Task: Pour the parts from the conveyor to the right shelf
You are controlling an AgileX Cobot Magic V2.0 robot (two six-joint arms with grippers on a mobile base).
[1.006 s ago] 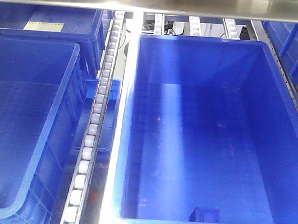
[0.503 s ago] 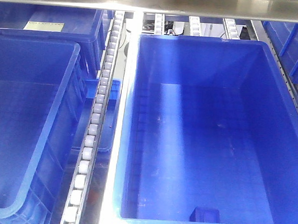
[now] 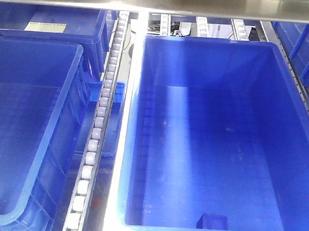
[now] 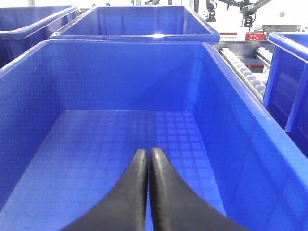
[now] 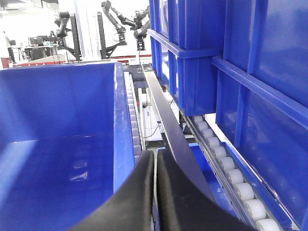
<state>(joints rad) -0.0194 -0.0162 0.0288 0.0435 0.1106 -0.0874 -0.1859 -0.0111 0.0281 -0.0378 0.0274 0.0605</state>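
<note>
While both grippers' jaws stay clenched empty, one part (image 3: 211,221) still lies unmoved in the bin (image 3: 210,44): pouring looks finished.

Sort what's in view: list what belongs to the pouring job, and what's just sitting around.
Job:
- part, lying in the big bin
- shelf rollers
- left gripper, shut
- right gripper, shut

Just there:
- left bin
- back bin with a pale label
- stacked bins

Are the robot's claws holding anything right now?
No. The left gripper and the right gripper are both shut with nothing between the fingers, the left over a blue bin, the right by the gap between a bin's side wall and the metal rail.
</note>
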